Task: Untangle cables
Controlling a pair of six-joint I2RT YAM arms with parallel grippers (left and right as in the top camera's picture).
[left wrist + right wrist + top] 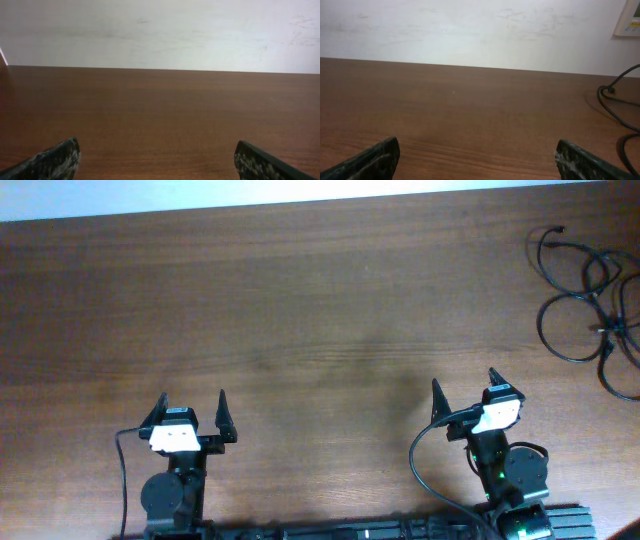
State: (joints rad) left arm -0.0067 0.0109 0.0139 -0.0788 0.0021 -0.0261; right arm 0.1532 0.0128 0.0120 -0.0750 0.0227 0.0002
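Observation:
The cables (590, 305) are thin black cords lying in loose tangled loops at the far right of the wooden table, partly cut off by the frame edge. In the right wrist view part of a loop (619, 107) shows at the right edge. My right gripper (465, 385) is open and empty near the front edge, well short and left of the cables; its fingertips (477, 155) frame bare wood. My left gripper (192, 402) is open and empty at the front left, far from the cables, with only wood between its fingertips (157, 155).
The brown wooden table (300, 310) runs to a white wall at the back. A thicker black wire (425, 465) loops beside the right arm's base, another (122, 470) beside the left arm. A white panel corner (630, 22) hangs on the wall.

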